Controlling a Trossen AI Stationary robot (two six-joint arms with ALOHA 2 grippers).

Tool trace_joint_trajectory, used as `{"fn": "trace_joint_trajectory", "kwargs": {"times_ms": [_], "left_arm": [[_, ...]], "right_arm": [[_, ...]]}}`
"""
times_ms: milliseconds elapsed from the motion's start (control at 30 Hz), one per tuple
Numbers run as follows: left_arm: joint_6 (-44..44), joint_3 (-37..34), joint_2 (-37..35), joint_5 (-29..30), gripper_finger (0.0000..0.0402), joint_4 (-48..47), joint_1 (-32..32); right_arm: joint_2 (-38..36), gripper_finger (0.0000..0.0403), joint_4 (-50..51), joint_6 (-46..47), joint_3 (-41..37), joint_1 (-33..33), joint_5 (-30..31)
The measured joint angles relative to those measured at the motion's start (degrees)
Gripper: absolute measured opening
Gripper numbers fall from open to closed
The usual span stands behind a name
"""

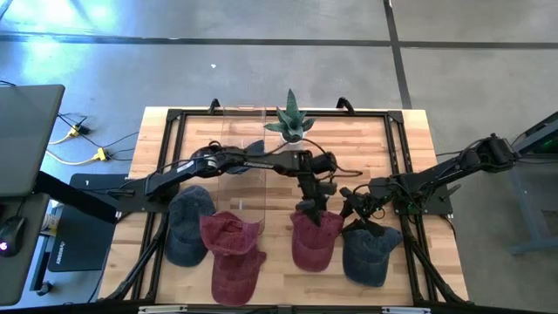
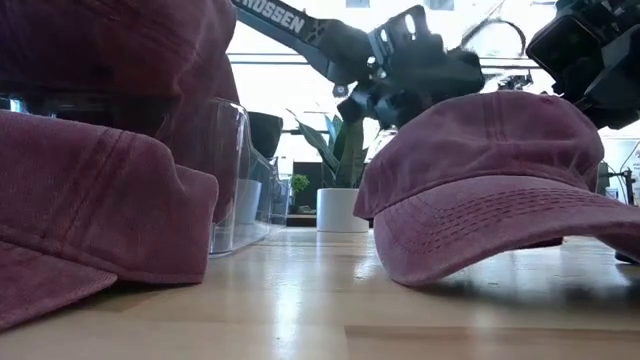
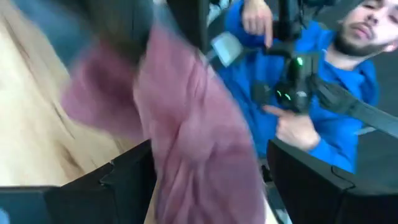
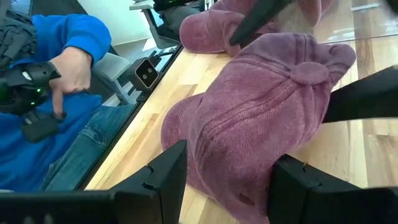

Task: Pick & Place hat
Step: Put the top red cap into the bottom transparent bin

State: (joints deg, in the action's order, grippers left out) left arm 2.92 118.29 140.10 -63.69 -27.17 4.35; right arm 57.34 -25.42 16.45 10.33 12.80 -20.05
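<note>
Maroon hat lay directly under the left pincer, right pincer just beside it

High view: taking the potted plant (image 1: 290, 120) as landmark, the maroon hat (image 1: 314, 241) sat on the bench (image 1: 410, 166) straight toward the front edge from it, with the left pincer (image 1: 310, 208) above the hat's crown and nearer than the right pincer (image 1: 357, 212), which hovered over the blue hat (image 1: 370, 251) next door. Low view: the maroon hat (image 2: 490, 185) rested flat, brim forward, in front of the plant (image 2: 335, 150), the left pincer (image 2: 395, 85) just above its crown, wide and empty. Left wrist view: fabric of the hat (image 3: 186, 137) filled the space between spread fingers (image 3: 124, 186). Right wrist view: the right pincer (image 4: 227, 180) stood partly parted, apparently holding nothing, the hat (image 4: 255, 118) ahead of it
</note>
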Motion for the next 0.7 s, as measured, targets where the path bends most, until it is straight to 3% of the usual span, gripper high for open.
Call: {"fn": "trace_joint_trajectory", "kwargs": {"times_ms": [100,367,700], "left_arm": [[2.39,-0.29,0.4,-3.66,0.0286,2.49,-0.99],[8.94,-0.14,0.12,-1.34,0.0279,7.96,-2.68],[12.44,-0.12,0.05,1.71,0.0194,14.15,-2.53]], "right_arm": [[0.0,0.0169,0.03,0.0,0.0,0.0,0.0],[0.0,0.0169,0.12,0.02,0.0,0.0,-0.02],[0.0,0.0169,0.14,0.22,0.0,0.0,-0.04]]}}
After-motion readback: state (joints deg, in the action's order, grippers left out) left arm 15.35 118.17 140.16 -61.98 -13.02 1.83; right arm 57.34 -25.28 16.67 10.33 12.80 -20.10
